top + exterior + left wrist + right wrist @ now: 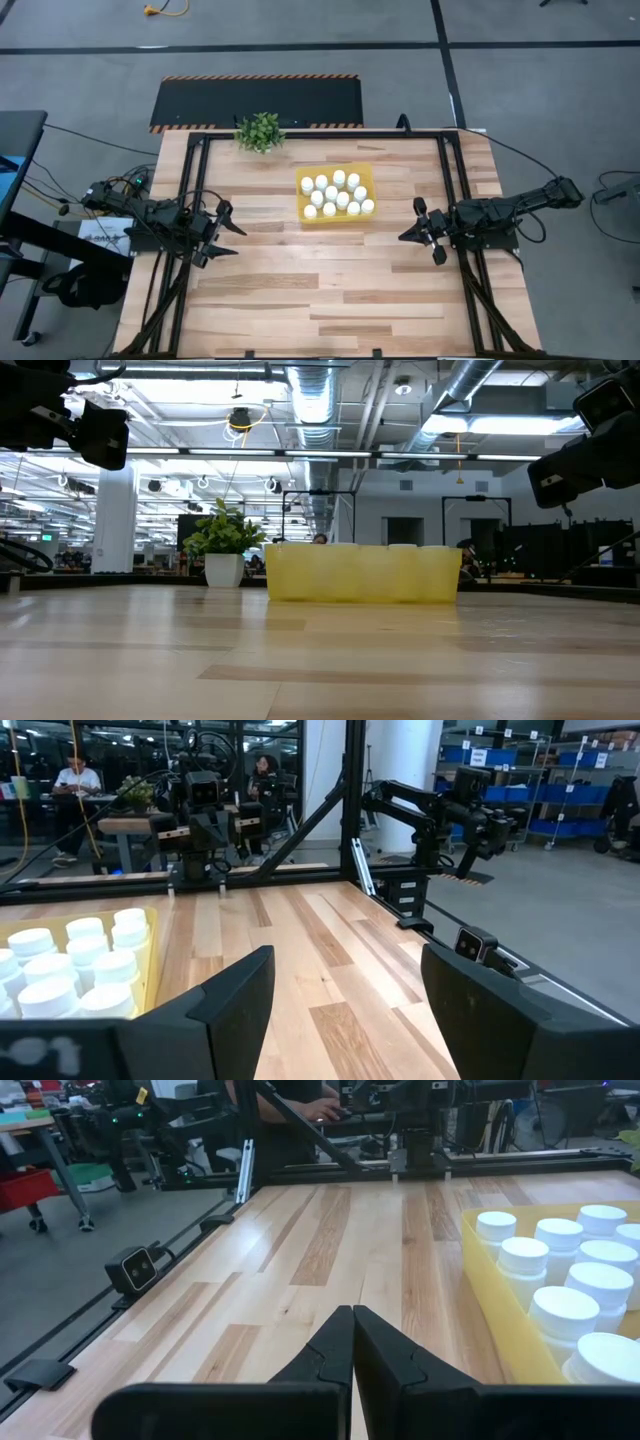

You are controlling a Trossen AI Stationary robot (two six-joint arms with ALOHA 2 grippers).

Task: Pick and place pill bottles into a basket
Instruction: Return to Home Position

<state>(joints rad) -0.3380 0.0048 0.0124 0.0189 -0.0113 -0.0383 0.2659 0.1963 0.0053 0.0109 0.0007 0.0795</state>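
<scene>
From above, the basket [300, 190] sits mid-table toward the far edge, near the potted plant [260, 131]. The pill bottles [339, 195] stand packed inside it, caps up, eleven or so by my count; I find none on the bare wood. The left gripper [230, 232] hangs at its own side of the table, well apart from the basket; the right gripper [408, 236] faces it from the other side, nearer the basket but clear of it.

At table height the basket [362, 578] rests flat, white caps just showing over its wall; the potted plant [225, 540] stands beside it. Only dark parts of the arms show in the upper corners; no bottle lies on the boards in front.

Past the left wrist, the left gripper [345, 1010] has its fingers spread wide with nothing between them; the pill bottles [75, 965] sit behind the basket's yellow wall [150, 975], off to one side.

Past the right wrist, the right gripper [352, 1350] has its fingers pressed together and carries nothing; the pill bottles [560, 1270] fill the basket [488, 1280] close by.

I judge the loading finished, since every bottle I can see is in the basket. What remains, as I read it, is parking both arms.
</scene>
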